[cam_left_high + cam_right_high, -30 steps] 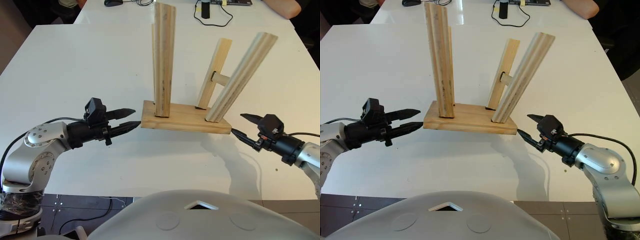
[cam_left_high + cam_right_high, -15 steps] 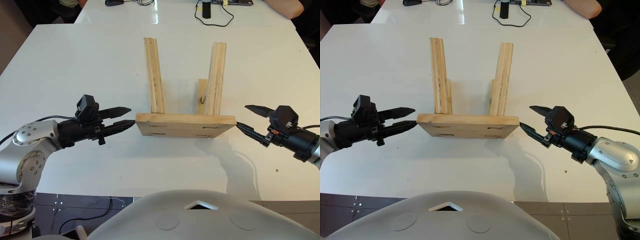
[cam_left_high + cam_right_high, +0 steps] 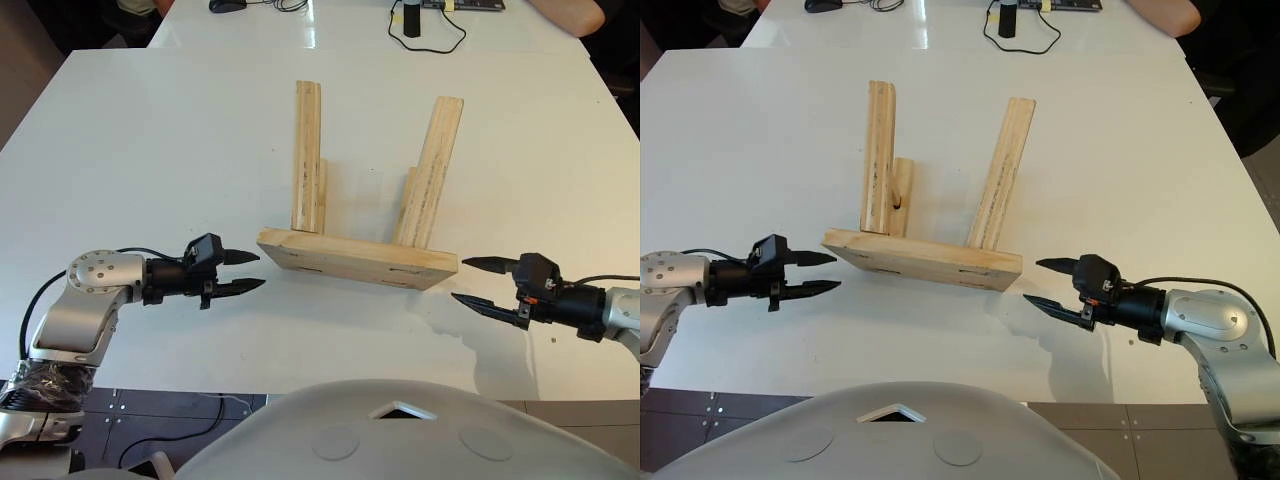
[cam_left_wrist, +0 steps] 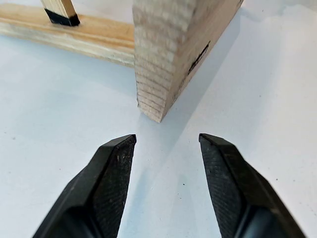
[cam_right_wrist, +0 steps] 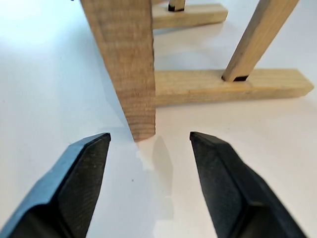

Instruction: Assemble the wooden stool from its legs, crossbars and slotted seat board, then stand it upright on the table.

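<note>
**Left eye view:** the stool (image 3: 360,225) lies tipped on the white table (image 3: 150,150). Its seat board (image 3: 355,260) stands on edge nearest the robot, and its legs (image 3: 307,155) point away. The left gripper (image 3: 260,270) and right gripper (image 3: 460,280) flank the board's ends, fingers apart and touching nothing.

**Left wrist view:** the board's end corner sits just beyond the spread fingers.

**Right wrist view:** the board's other end sits likewise. A crossbar (image 5: 260,34) enters a leg (image 5: 277,84) lying flat.
</note>
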